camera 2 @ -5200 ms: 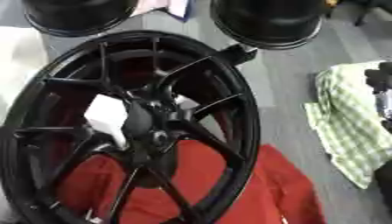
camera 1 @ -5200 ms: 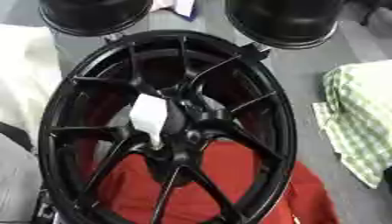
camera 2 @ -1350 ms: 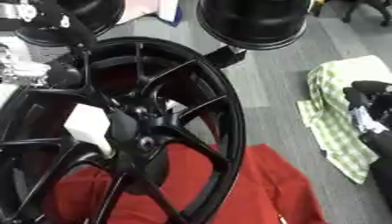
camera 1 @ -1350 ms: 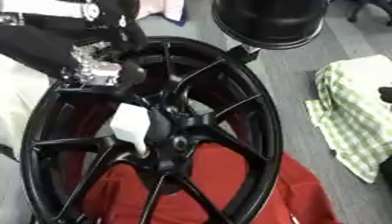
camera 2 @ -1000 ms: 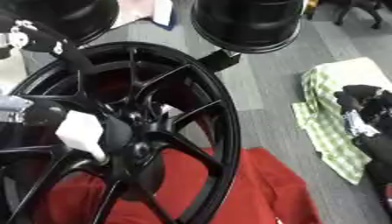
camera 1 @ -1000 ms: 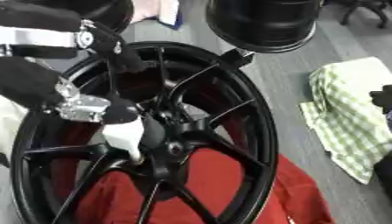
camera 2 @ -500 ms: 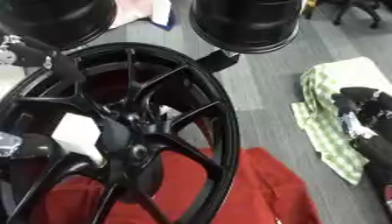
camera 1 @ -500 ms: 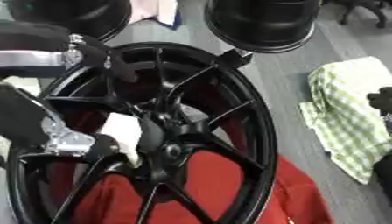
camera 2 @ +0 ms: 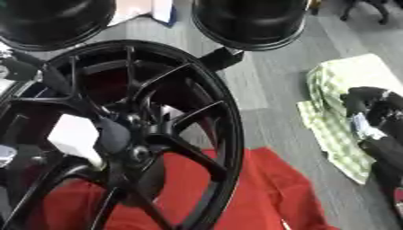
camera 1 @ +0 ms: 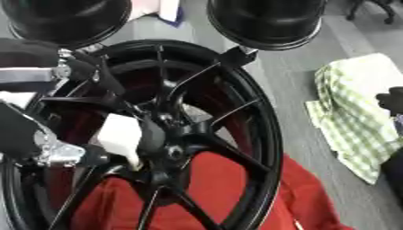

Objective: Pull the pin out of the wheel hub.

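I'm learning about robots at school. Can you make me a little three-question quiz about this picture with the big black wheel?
1. What colour is the cloth under the black wheel?
2. True or false: the white piece sits beside the wheel's hub.
3. Where does the right robot hand show? A) inside the wheel B) over the green checked cloth C) on the red cloth

Key: 1. red. 2. true. 3. B.
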